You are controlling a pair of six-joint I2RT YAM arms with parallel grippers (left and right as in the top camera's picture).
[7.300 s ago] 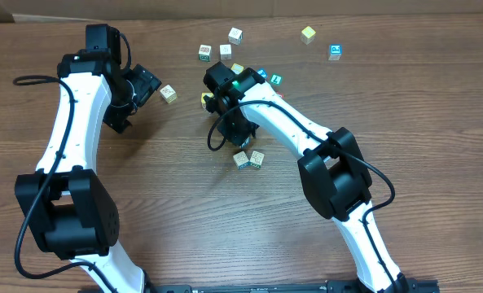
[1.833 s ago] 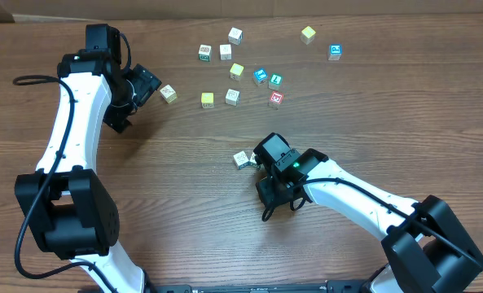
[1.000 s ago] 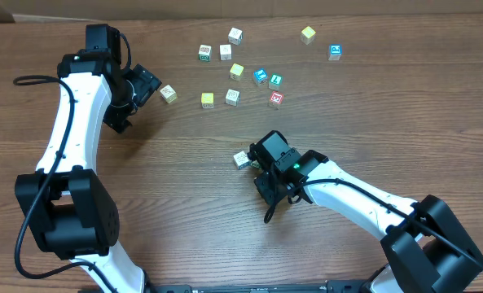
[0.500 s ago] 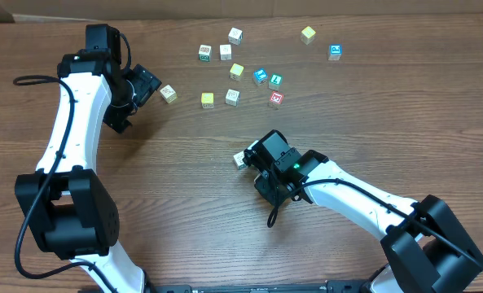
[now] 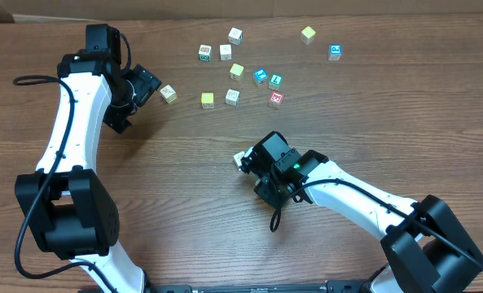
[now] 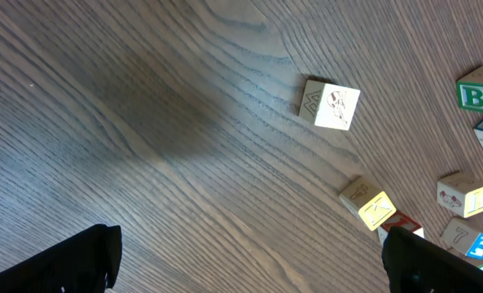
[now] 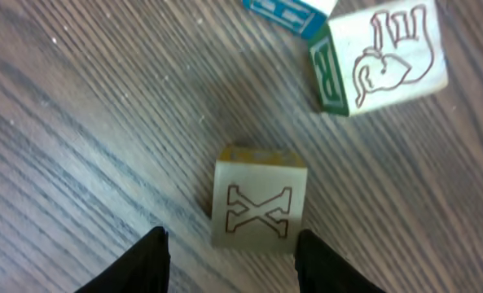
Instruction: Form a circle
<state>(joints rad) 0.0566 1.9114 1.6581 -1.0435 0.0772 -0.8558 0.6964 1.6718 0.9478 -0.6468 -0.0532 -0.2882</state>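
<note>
In the overhead view my right gripper (image 5: 253, 163) covers most of the circle, a small clump of cream cubes at mid-table. Only one cube (image 5: 241, 158) peeks out at its left. In the right wrist view a cream cube printed with an X (image 7: 259, 207) rests on the wood, just ahead of my right gripper (image 7: 233, 268). The jaws are open; the left finger (image 7: 147, 264) stands clear of the cube and the right finger (image 7: 322, 264) is close beside it. Beyond lies a cube with an elephant and a green R (image 7: 379, 57). My left gripper (image 5: 147, 81) is wide open and holds nothing.
Several loose cubes lie scattered at the back, among them a red-printed one (image 5: 276, 98), a blue one (image 5: 335, 51) and a yellow one (image 5: 308, 34). A cream cube (image 5: 169, 94) sits just right of my left gripper, and shows in the left wrist view as a cube (image 6: 331, 104).
My right gripper's jaws have spread apart and let go of the X cube, which now rests on the table. The left arm has not moved.
</note>
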